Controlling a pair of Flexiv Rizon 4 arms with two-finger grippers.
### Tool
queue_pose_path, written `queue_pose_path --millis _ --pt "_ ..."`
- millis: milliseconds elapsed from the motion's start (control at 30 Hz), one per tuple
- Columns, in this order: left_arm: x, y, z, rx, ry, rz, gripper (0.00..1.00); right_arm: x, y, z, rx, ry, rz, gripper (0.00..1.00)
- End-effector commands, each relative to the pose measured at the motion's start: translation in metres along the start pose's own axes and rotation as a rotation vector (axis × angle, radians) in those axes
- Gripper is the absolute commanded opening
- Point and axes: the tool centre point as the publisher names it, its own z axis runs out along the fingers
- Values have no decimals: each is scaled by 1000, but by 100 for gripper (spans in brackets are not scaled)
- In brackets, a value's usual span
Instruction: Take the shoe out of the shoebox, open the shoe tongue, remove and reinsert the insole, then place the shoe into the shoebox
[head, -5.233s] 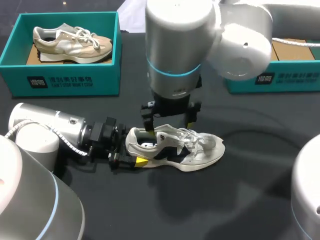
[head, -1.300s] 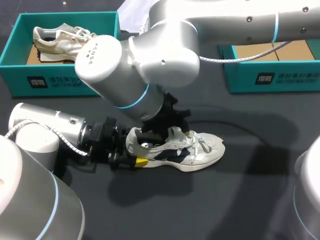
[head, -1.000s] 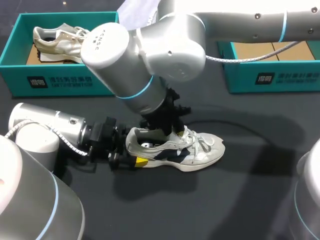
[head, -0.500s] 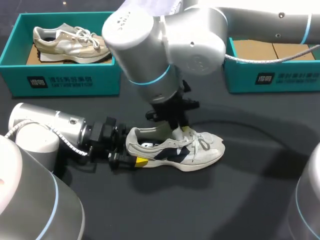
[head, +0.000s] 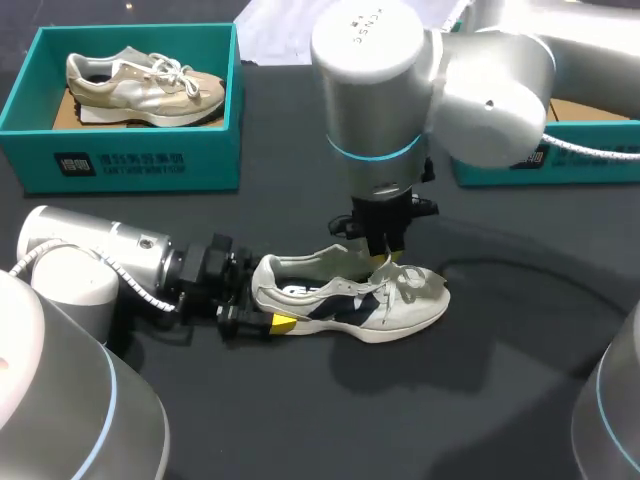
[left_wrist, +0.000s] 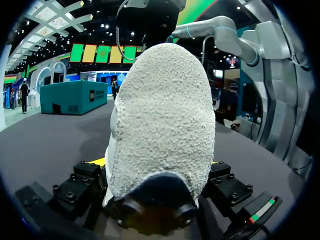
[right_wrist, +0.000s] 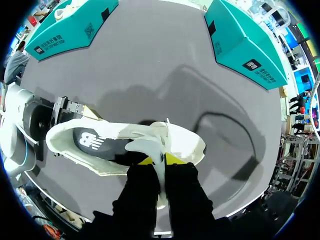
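Since the white and navy sneaker (head: 350, 300) stands on the dark table (head: 450, 400), unboxing looks done, and I judge the tongue step is under way. My left gripper (head: 262, 322) clamps its heel, and my right gripper (right_wrist: 159, 160) pinches the white tongue (right_wrist: 147, 146). The dark insole (right_wrist: 95, 142) sits inside, so its removal, its refitting and the boxing remain. Beyond my left gripper, one teal cardboard shoebox (head: 130, 165) holds a beige sneaker (head: 145, 85). The other teal shoebox (head: 560, 165), beyond my right gripper, shows only brown card.
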Motion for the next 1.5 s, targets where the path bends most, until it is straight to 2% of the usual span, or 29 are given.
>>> queue_pose_path --millis 33,133,267,467,1033,1133,1233,1333,1500 --pt "1 1 1 -3 -1 0 0 -6 -1 2 -3 72 -1 0" --pt "1 1 1 -3 -1 0 0 -6 -1 2 -3 72 -1 0" --pt "1 1 1 -3 -1 0 0 -27 -7 4 2 40 18 0" --pt "1 1 1 -3 -1 0 0 -36 -10 16 34 12 33 0" --pt "1 1 1 -3 -1 0 0 -33 -12 33 74 -51 66 0" --pt "1 1 1 -3 -1 0 0 -32 -13 35 78 -59 79 22" --pt "1 1 1 -3 -1 0 0 -32 -13 36 80 -70 90 30" --pt "1 1 1 -3 -1 0 0 -33 -13 37 84 -83 99 45" --pt "1 1 1 -3 -1 0 0 -39 -11 39 98 -119 119 47"
